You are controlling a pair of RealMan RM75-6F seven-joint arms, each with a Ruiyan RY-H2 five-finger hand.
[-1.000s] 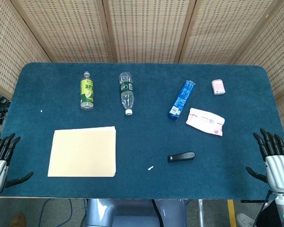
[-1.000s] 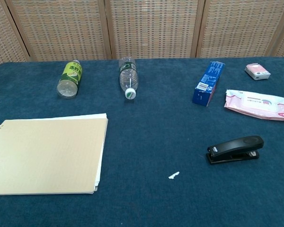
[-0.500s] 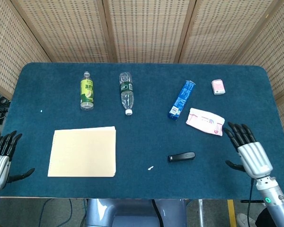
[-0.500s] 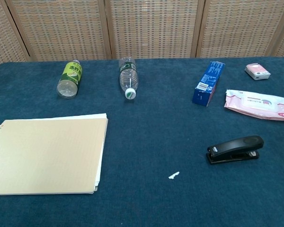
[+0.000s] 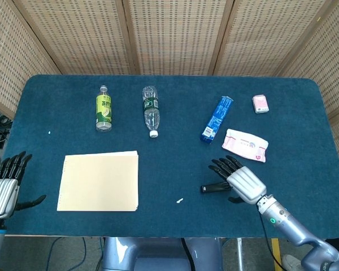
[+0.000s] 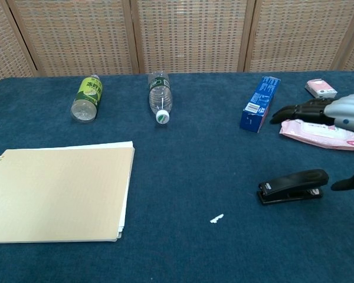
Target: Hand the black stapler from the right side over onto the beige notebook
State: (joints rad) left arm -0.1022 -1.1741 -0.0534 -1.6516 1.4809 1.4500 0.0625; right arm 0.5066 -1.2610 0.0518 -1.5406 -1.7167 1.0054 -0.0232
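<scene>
The black stapler [image 5: 213,187] [image 6: 292,186] lies flat on the blue cloth, right of centre and near the front edge. My right hand [image 5: 240,182] [image 6: 337,111] hovers over the stapler's right end with its fingers spread and pointing left, holding nothing. In the chest view its thumb hangs just right of the stapler, not touching it. The beige notebook [image 5: 99,181] [image 6: 56,193] lies closed at the front left. Over the table's front left corner, my left hand [image 5: 4,192] is open and empty, and the chest view does not show it.
Along the back lie a green-labelled bottle [image 5: 104,108], a clear bottle [image 5: 151,110], a blue box [image 5: 217,118], a pink wipes pack [image 5: 246,145] and a small pink packet [image 5: 260,104]. A white scrap [image 5: 180,200] sits left of the stapler.
My right hand has swept left from the table's right edge to just above the stapler's right end. The left hand has shifted only slightly. The stapler has not moved.
</scene>
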